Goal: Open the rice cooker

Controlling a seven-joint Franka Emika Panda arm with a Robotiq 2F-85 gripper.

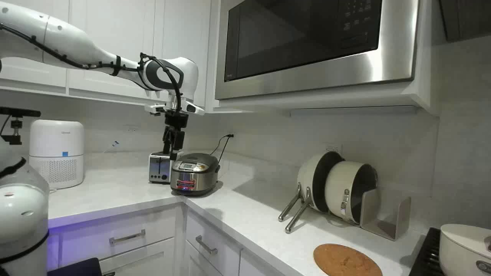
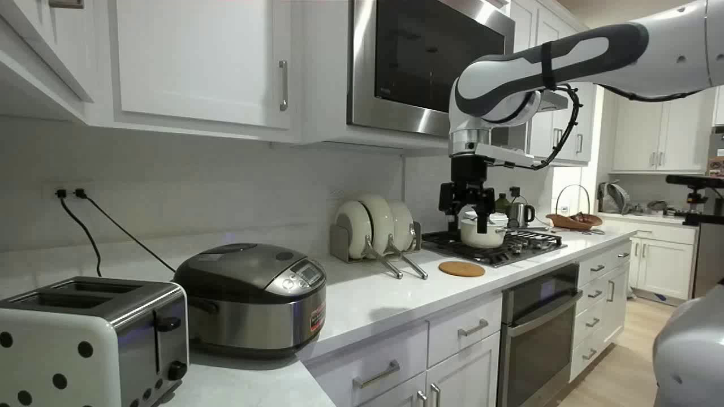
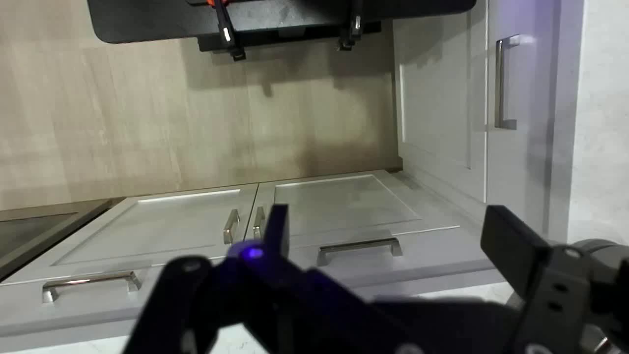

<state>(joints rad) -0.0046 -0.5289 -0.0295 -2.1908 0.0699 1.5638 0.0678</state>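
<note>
Pointing downward — claw spread wide.

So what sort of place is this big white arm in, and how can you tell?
A kitchen, probably in a home: there's a stovetop, a built-in microwave and a rice cooker on the white counter.

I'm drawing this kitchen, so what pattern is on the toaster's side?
The toaster has black dots on white, best seen in an exterior view.
</note>
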